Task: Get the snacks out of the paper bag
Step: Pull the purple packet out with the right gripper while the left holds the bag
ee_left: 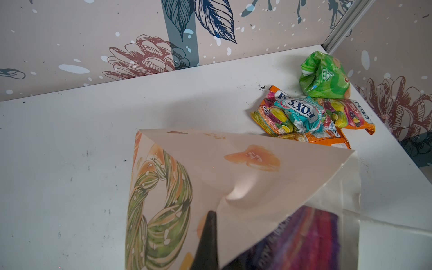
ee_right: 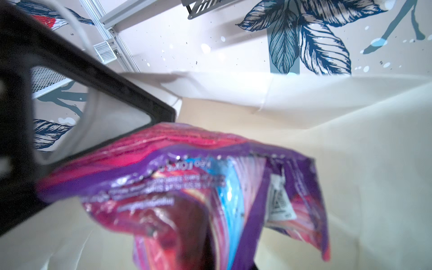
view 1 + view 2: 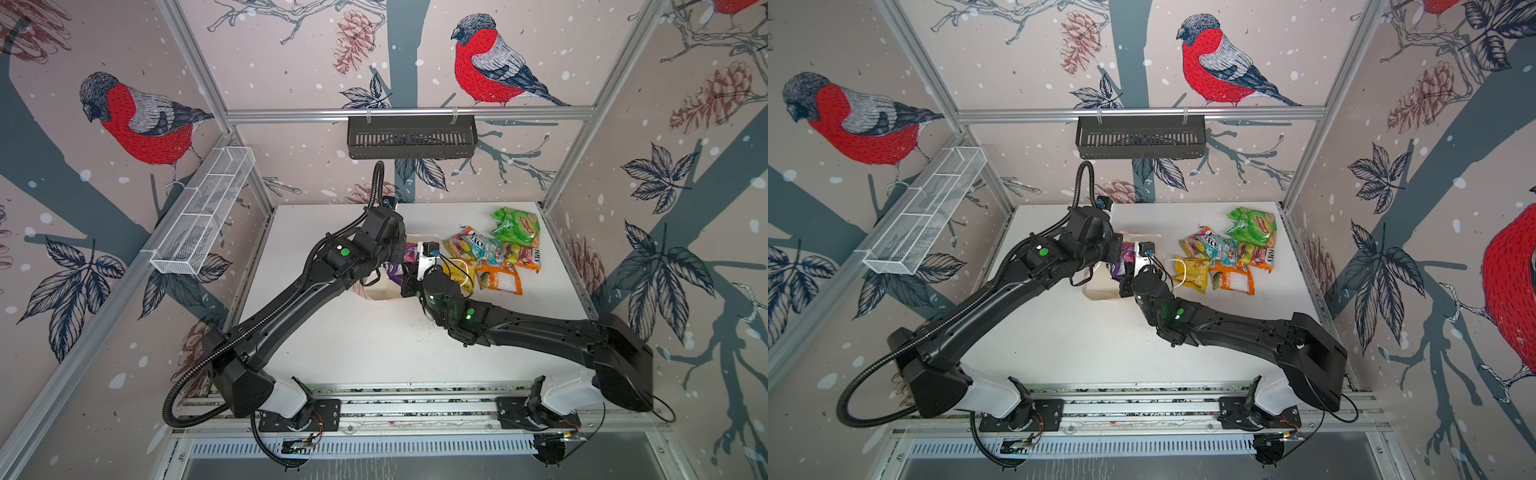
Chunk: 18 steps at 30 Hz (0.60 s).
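Note:
The cream paper bag (image 3: 380,292) (image 3: 1100,289) stands mid-table between both arms. My left gripper (image 1: 211,224) is shut on the bag's printed wall (image 1: 233,168); one black finger (image 1: 208,240) shows outside it. A purple packet (image 2: 187,182) (image 1: 304,233) (image 3: 1121,266) sits at the bag's mouth, with my right gripper (image 3: 1127,284) shut on it; one black jaw shows at the left of the packet. To the right, on the table, lie the other snacks: green (image 3: 515,226) (image 1: 325,77), teal (image 3: 473,245) (image 1: 301,112), yellow (image 3: 459,274), orange (image 3: 500,282).
A black slotted basket (image 3: 411,137) hangs on the back wall. On the left wall hangs a white wire basket (image 3: 203,216). The bag's white cord handle (image 3: 461,266) lies over the yellow packet. Patterned walls close in the white table (image 3: 332,332) on three sides.

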Available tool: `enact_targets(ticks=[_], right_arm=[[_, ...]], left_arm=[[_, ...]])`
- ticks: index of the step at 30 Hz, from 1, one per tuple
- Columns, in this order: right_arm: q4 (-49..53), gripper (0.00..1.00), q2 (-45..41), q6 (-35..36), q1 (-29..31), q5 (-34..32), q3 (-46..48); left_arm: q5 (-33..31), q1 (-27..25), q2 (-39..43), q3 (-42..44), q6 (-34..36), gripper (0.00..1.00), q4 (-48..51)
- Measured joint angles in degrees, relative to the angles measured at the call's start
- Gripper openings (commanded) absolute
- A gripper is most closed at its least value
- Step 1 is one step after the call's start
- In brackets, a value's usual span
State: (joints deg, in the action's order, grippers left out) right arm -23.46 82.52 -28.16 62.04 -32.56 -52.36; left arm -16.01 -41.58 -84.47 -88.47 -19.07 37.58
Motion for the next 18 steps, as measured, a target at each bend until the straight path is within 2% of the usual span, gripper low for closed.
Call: enact_targets(ticks=[13,18], right_arm=[[7.5,0.0,-11.3,4.3,0.3,-2.4,-3.2],[9.5,0.0,-16.0,4.3,-3.2,-1.8,-4.4]], left_arm=[[2.4,4.9,-4.0,-5.2,1.5,0.0,0.2],[2.7,7.6,-4.8,-6.8,2.0,0.0,0.2]])
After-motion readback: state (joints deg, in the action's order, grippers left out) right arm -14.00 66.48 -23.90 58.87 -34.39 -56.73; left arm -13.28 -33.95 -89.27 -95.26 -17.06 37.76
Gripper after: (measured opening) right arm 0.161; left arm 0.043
